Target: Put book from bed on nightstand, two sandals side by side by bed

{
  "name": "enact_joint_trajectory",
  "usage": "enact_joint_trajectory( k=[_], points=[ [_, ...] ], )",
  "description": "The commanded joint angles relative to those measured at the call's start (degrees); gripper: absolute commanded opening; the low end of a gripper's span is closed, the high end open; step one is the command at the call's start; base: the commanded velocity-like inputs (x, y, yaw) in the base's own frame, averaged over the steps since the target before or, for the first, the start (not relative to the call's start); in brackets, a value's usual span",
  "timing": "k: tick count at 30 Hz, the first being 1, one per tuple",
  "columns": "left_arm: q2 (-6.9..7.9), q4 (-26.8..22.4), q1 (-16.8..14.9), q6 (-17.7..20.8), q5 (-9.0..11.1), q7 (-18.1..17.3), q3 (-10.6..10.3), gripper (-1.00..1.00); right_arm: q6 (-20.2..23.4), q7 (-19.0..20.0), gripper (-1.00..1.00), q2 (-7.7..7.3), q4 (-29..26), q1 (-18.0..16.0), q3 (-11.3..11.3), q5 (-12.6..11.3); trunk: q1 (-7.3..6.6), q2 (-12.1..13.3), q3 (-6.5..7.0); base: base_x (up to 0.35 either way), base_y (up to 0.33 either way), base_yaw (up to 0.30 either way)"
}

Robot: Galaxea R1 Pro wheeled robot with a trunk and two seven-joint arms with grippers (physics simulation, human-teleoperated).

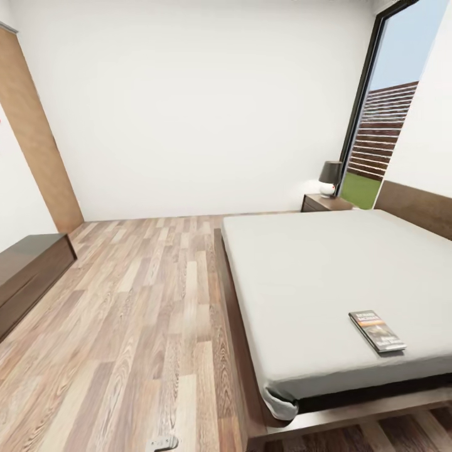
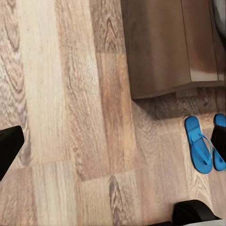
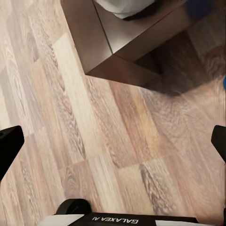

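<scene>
The book lies on the bed near its near right edge. The nightstand stands far right by the window. Two sandals lie together on the floor beside the bed frame. Both end effectors' fingers are spread wide apart, holding nothing.

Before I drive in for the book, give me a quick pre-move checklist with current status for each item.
1. Book lying flat on the bed, near its foot edge: ok.
2. Nightstand located beside the headboard, with a lamp on top; free space for the book: cannot tell.
3. Left end effector open, nothing held: ok.
4. Right end effector open, nothing held: ok.
5. Sandals on the floor by the bed frame corner, in the left wrist view; whether the pair is properly side by side: cannot tell, one is cut off.
6. Book within arm's reach: not ok.
</scene>
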Motion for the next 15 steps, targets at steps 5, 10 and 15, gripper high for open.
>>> enact_joint_trajectory(
  k=[5, 10, 15],
  points=[
    [-0.03, 0.1, 0.0, -0.2, 0.5, -0.2, -0.5, 1.00, -0.1, 0.2, 1.00, -0.01, 0.1, 0.0, 0.0, -0.2, 0.00, 0.0, -0.05, 0.000, 0.000, -0.300],
    [0.01, 0.1, 0.0, -0.2, 0.5, -0.2, -0.5, 1.00, -0.1, 0.2, 1.00, -0.01, 0.1, 0.0, 0.0, -0.2, 0.00, 0.0, -0.05, 0.000, 0.000, -0.300],
    [-0.03, 0.1, 0.0, -0.2, 0.5, -0.2, -0.5, 1.00, -0.1, 0.2, 1.00, -0.01, 0.1, 0.0, 0.0, -0.3, 0.00, 0.0, -0.05, 0.000, 0.000, -0.300]
  ],
)
